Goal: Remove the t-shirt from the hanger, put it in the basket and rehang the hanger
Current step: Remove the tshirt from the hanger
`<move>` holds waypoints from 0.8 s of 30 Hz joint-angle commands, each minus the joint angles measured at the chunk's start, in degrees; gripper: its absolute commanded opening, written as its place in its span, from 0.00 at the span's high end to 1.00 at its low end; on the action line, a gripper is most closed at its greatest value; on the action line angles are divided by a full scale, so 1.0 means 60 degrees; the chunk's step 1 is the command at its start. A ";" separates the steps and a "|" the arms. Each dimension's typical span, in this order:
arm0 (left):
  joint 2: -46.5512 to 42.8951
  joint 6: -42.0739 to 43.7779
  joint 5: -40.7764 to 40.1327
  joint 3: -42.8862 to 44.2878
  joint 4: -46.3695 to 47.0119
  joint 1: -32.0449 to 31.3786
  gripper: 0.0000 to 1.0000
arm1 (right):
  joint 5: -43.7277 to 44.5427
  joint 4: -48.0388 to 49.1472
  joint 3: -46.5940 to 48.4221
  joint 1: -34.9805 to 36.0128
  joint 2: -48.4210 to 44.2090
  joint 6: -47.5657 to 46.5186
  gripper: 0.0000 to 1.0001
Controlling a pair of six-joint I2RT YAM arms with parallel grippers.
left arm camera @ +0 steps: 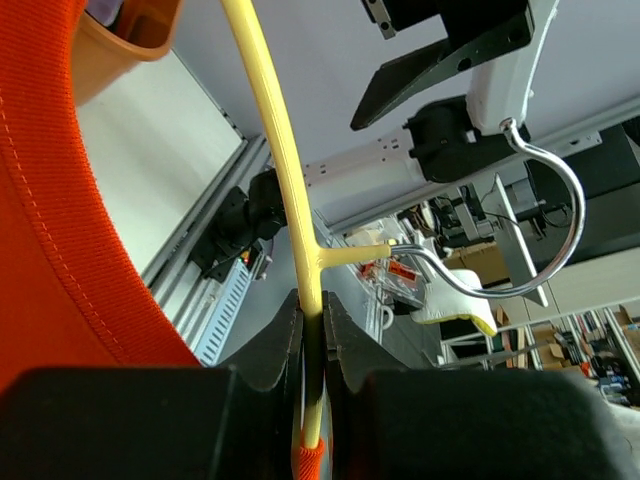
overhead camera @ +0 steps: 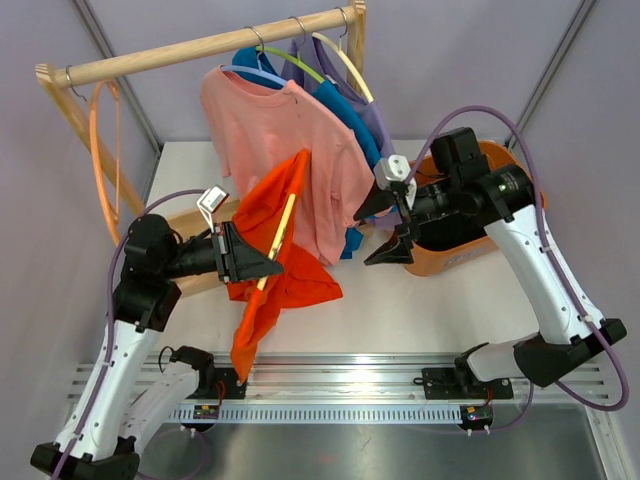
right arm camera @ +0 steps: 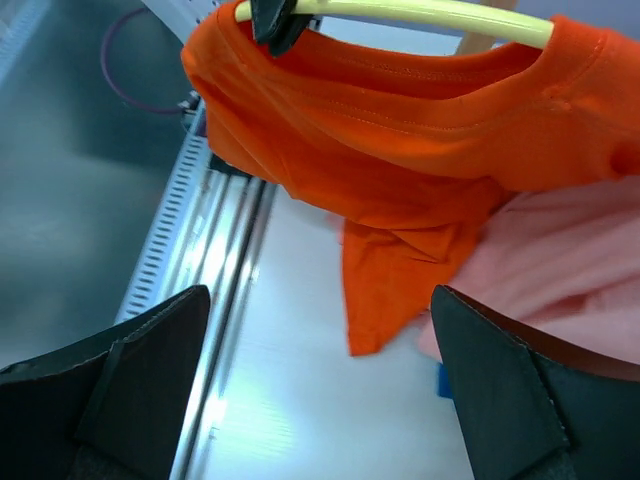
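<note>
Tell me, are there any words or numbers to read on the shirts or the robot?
Nothing here can be read.
orange t-shirt: plain, no print.
pink t-shirt: plain, no print.
yellow hanger: no writing.
rail tags: too small to read.
background clutter in the left wrist view: blurred.

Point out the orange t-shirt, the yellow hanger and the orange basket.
orange t-shirt (overhead camera: 298,285): top external view, on its bunched fabric.
yellow hanger (left arm camera: 283,160): left wrist view, on its straight bar.
orange basket (overhead camera: 445,262): top external view, on its near wall.
</note>
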 commanded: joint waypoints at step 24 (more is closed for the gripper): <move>-0.0925 -0.2516 0.0866 -0.1563 0.3792 -0.0056 1.00 | 0.7700 0.9990 -0.3723 0.3569 -0.0837 1.2176 0.09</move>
